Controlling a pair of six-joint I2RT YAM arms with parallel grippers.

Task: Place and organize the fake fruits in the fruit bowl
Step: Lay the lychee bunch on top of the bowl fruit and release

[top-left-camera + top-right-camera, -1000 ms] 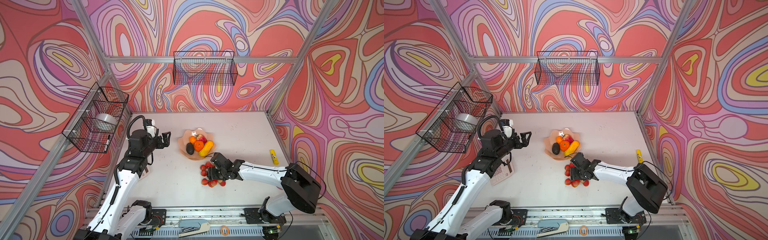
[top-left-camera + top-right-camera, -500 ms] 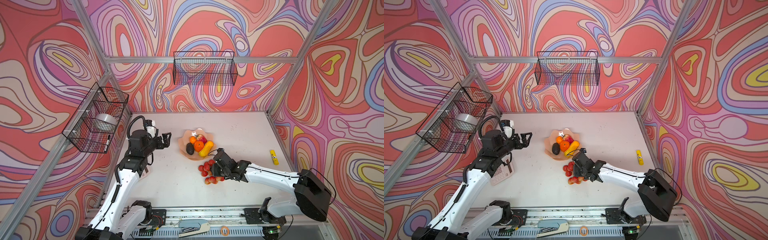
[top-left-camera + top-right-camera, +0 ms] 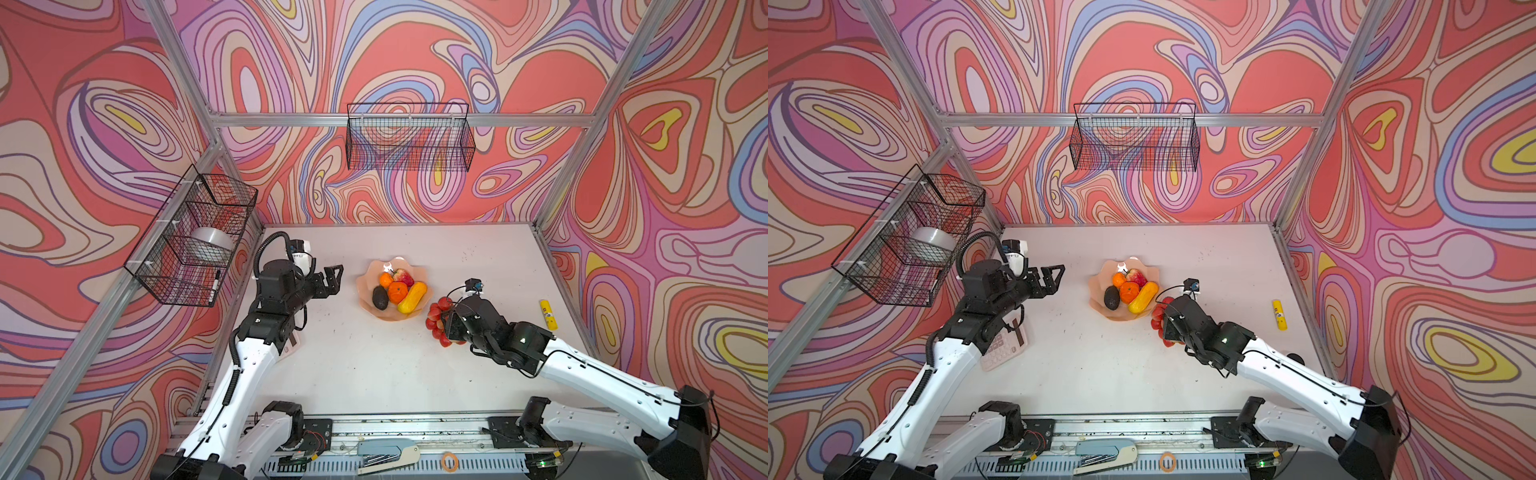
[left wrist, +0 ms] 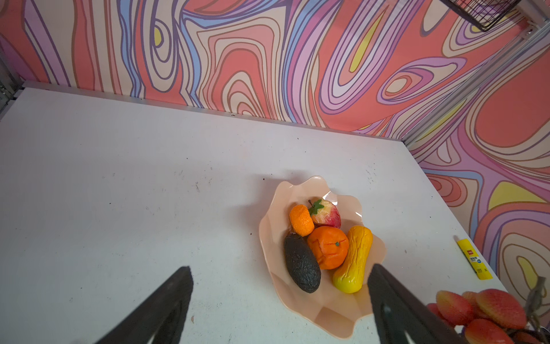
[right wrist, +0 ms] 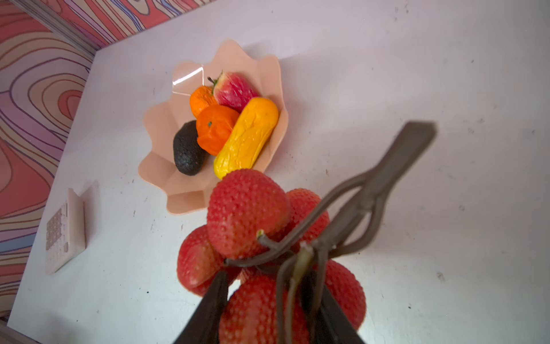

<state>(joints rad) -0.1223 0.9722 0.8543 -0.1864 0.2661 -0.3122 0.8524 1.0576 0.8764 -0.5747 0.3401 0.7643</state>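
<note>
We find the right gripper (image 5: 268,286) closed on the bunch of red berries (image 5: 247,208), its jaws clamped at the brown stems with berries crowding on either side. In both top views the bunch lies just beside the near right rim of the fruit bowl (image 3: 363,286), outside it. The lowest berries do not touch the table (image 3: 374,374).

The left gripper (image 3: 336,279) hangs to the left of the bowl and apart from it, jaws spread wide and holding nothing.

The peach-pink bowl stands near the middle of the table and contains five pieces:
- a dark avocado (image 3: 379,297) on its left;
- the larger orange (image 3: 397,291) against the avocado;
- the long yellow fruit (image 3: 412,297) on the right;
- behind these, the smaller orange (image 3: 386,279) and the red strawberry (image 3: 404,276).

A yellow tube (image 3: 547,314) lies near the right wall, well apart from the bowl. A calculator (image 3: 1005,349) lies partly beneath the left arm.
</note>
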